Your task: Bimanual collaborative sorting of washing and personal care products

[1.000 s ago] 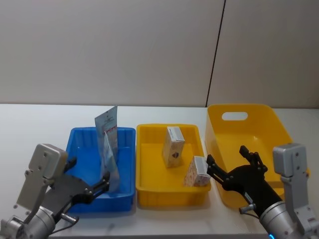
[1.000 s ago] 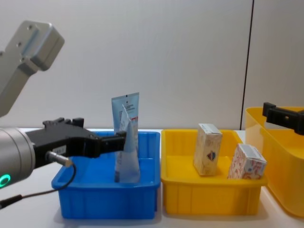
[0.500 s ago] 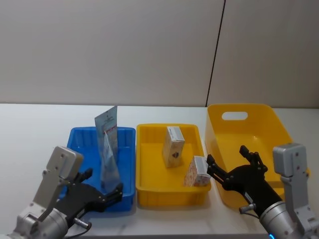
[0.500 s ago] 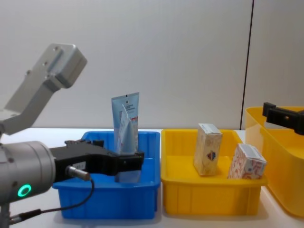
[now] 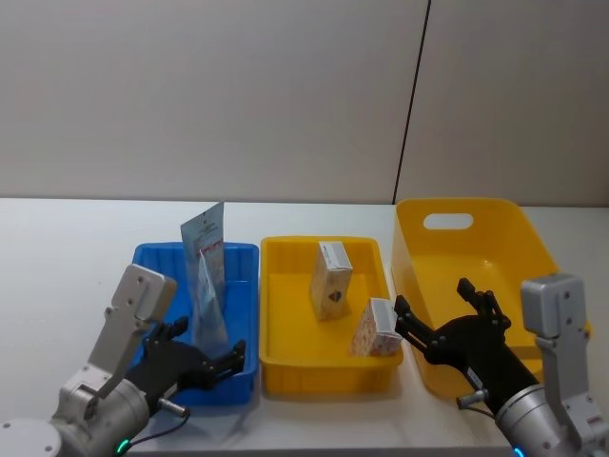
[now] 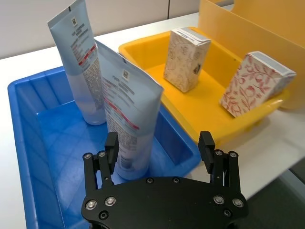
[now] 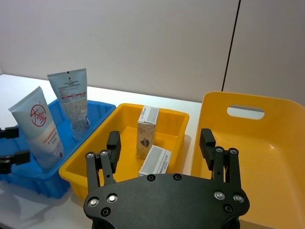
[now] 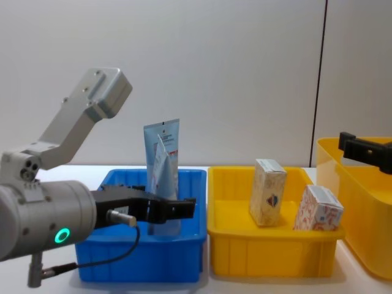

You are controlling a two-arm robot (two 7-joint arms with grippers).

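plainly both jaws wide, empty

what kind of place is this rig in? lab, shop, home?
Probably a lab test bench: bare panelled wall, plain white table, and a staged sorting set, a blue bin of tubes beside a yellow bin of boxes.

Left tool [image 6: 158, 143] and right tool [image 7: 159, 138]: matte black, silver screws on palm plates. Behind them grey cylindrical wrists, boxy silver links; left wrist has green ring light [image 8: 61, 236], black cable [image 8: 104, 260].
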